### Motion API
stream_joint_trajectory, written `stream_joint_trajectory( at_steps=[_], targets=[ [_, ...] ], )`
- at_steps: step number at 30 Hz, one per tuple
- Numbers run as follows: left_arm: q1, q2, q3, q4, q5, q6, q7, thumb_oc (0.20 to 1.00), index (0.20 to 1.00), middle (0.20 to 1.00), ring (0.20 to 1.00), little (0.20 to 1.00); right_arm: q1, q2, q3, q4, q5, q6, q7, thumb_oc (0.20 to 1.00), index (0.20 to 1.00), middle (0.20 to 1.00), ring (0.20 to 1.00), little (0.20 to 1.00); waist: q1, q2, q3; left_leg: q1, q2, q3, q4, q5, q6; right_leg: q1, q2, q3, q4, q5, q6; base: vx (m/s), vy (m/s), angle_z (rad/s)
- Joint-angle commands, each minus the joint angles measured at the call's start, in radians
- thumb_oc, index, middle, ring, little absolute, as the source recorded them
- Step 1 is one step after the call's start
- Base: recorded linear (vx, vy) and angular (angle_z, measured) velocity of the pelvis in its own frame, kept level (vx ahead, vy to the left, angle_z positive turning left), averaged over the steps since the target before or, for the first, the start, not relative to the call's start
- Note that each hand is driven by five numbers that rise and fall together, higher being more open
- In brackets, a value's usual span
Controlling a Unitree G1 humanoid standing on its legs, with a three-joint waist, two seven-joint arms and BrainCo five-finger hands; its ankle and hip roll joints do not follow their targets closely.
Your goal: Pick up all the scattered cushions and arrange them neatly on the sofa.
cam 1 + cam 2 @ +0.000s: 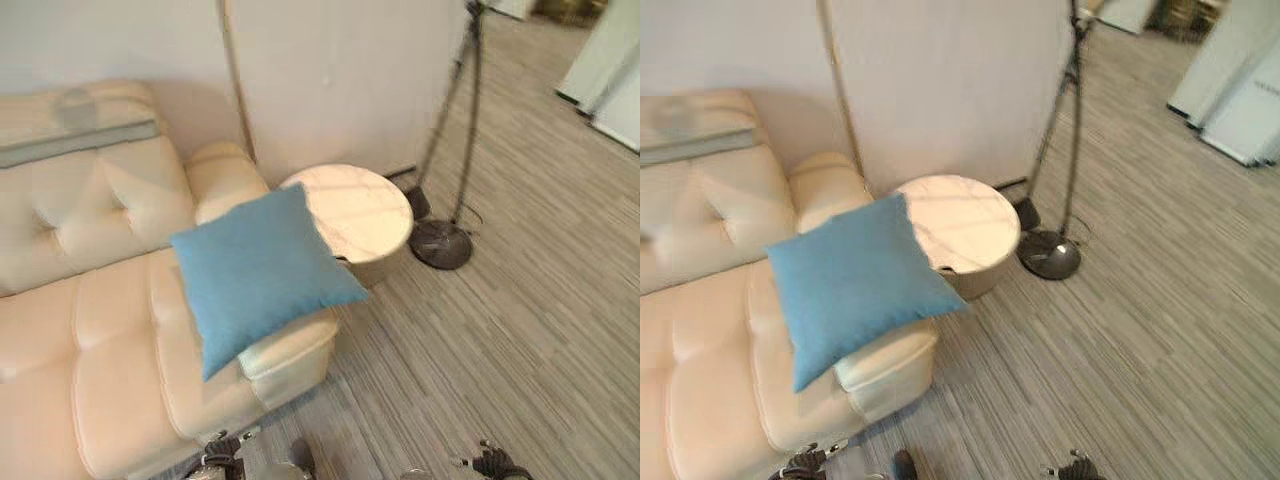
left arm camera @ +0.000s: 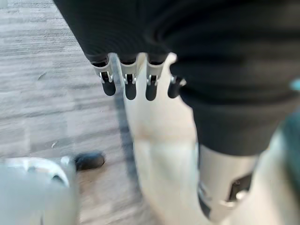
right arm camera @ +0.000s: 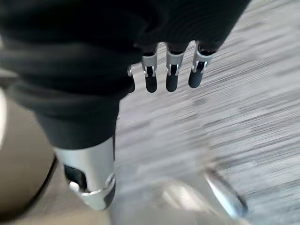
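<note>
Hanging close to the camera, the left hand (image 2: pixel 136 79) has its fingers straight and loose, with nothing in them. Past those fingers there is grey floor (image 2: pixel 42 108) and a pale shape that may be the sofa edge, though it is too fuzzy to be sure. The right hand (image 3: pixel 171 75) hangs the same way, fingers straight and relaxed, holding nothing, over the striped grey floor.

A little farther off stands the cream sofa (image 1: pixel 90 340), soft and puffy with buttons in its back. One blue cushion (image 1: pixel 260 275) lies on the sofa's arm at the end nearest the floor. It is tilted like a diamond, with one corner pointing down over the seat and another corner poking out past the arm toward the small table. It leans partly on the seat and partly on the arm.

Just beside the sofa arm is a little round table with a pale marble tabletop (image 1: pixel 360 210). The cushion's far corner seems to cover a bit of its edge.

Beyond that stands a floor lamp (image 1: pixel 442 243) with a dark round foot and thin dark poles going up. Behind everything is a plain pale wall (image 1: pixel 340 80).
</note>
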Motion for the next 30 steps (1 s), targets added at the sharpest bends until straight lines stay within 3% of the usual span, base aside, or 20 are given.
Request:
stream_joint_trajectory(
  at_steps=[1,4,5,6,8,10,14,18,23,27,30],
  targets=[
    [-0.039,0.029,-0.017,-0.006,-0.027,-0.016,0.011,1.000,1.000,1.000,1.000,1.000,-0.089,0.007,0.029,-0.008,-0.016,-0.007,0.005,1.000,1.000,1.000,1.000,1.000,-0.011,-0.001,0.065,0.042,0.043,-0.010,-0.060,-0.038,-0.060,0.023,0.218,0.175,-0.231,0.137,-0.034,0.12,0.035,1.08],
    [-0.053,0.033,-0.030,0.017,-0.012,-0.016,0.006,1.000,1.000,1.000,1.000,1.000,-0.091,0.010,0.036,0.000,0.000,-0.008,-0.001,1.000,1.000,1.000,1.000,1.000,-0.017,0.008,0.067,0.052,0.048,-0.045,-0.060,-0.036,-0.072,0.023,0.271,0.225,-0.438,0.115,-0.049,0.15,-0.008,0.97],
    [-0.053,0.033,-0.030,0.017,-0.012,-0.016,0.006,1.000,1.000,1.000,1.000,1.000,-0.091,0.010,0.036,0.000,0.000,-0.008,-0.001,1.000,1.000,1.000,1.000,1.000,-0.017,0.008,0.067,0.052,0.048,-0.045,-0.060,-0.036,-0.072,0.023,0.271,0.225,-0.439,0.116,-0.049,0.16,-0.091,0.78],
    [-0.067,0.035,-0.035,0.029,-0.011,-0.021,0.001,1.000,1.000,1.000,1.000,1.000,-0.092,0.010,0.035,0.017,0.007,-0.007,-0.007,1.000,1.000,1.000,1.000,1.000,-0.031,0.000,0.063,0.048,0.040,-0.077,-0.060,-0.030,-0.075,0.016,0.334,0.349,-0.625,0.157,-0.045,0.16,-0.093,0.64],
    [-0.079,0.038,-0.028,0.057,-0.016,-0.021,-0.001,1.000,1.000,1.000,1.000,1.000,-0.090,0.004,0.028,0.030,0.004,-0.005,-0.017,1.000,1.000,1.000,1.000,1.000,-0.031,-0.006,0.053,0.049,0.035,-0.101,-0.060,-0.036,-0.079,0.011,0.339,0.389,-0.718,0.198,-0.037,0.22,-0.134,0.81],
    [-0.078,0.043,-0.020,0.064,-0.016,-0.024,0.007,1.000,1.000,1.000,1.000,1.000,-0.081,0.002,0.016,0.033,-0.002,-0.002,-0.027,1.000,1.000,1.000,1.000,1.000,-0.030,-0.012,0.043,0.061,0.034,-0.110,-0.060,-0.043,-0.087,0.031,0.330,0.348,-0.755,0.214,-0.031,0.18,-0.119,1.00],
    [-0.084,0.052,0.000,0.075,-0.034,-0.034,0.029,1.000,1.000,1.000,1.000,1.000,-0.084,-0.021,0.006,0.056,-0.006,-0.004,-0.043,1.000,1.000,1.000,1.000,1.000,-0.036,-0.015,0.004,0.069,0.049,-0.116,-0.060,-0.046,-0.107,0.106,0.337,0.338,-0.829,0.218,-0.047,0.24,-0.246,-0.03],
    [-0.089,0.062,-0.002,0.061,-0.032,-0.030,0.026,1.000,1.000,1.000,1.000,1.000,-0.077,-0.068,-0.007,0.030,-0.013,-0.003,-0.046,1.000,1.000,1.000,1.000,1.000,-0.051,-0.002,-0.012,0.094,0.071,-0.115,-0.060,-0.043,-0.129,0.147,0.353,0.328,-0.830,0.182,-0.067,0.16,-0.224,0.06],
    [-0.090,0.053,-0.036,0.006,-0.035,-0.029,0.017,1.000,1.000,1.000,1.000,1.000,-0.067,-0.098,-0.029,0.014,-0.006,0.003,-0.051,1.000,1.000,1.000,1.000,1.000,-0.068,-0.001,0.010,0.022,0.076,-0.124,0.131,-0.067,-0.145,0.179,0.343,0.315,-0.817,0.153,-0.093,0.04,-0.168,-0.01],
    [-0.091,0.035,-0.044,-0.029,-0.076,-0.026,0.020,1.000,1.000,1.000,1.000,1.000,-0.040,-0.121,-0.138,-0.015,0.068,0.002,-0.099,1.000,1.000,1.000,1.000,1.000,-0.091,0.007,0.008,-0.034,0.094,-0.141,0.004,0.031,-0.153,0.185,0.334,0.300,-0.826,0.150,-0.096,0.01,-0.042,0.08],
    [-0.097,0.034,-0.027,-0.031,-0.112,-0.023,0.009,1.000,1.000,1.000,1.000,1.000,-0.009,-0.156,-0.192,-0.061,0.074,0.007,-0.108,1.000,1.000,1.000,1.000,1.000,-0.108,0.019,0.004,-0.001,0.110,-0.113,-0.060,0.049,-0.159,0.188,0.352,0.306,-0.812,0.129,-0.107,0.07,0.035,0.03]
  ],
)
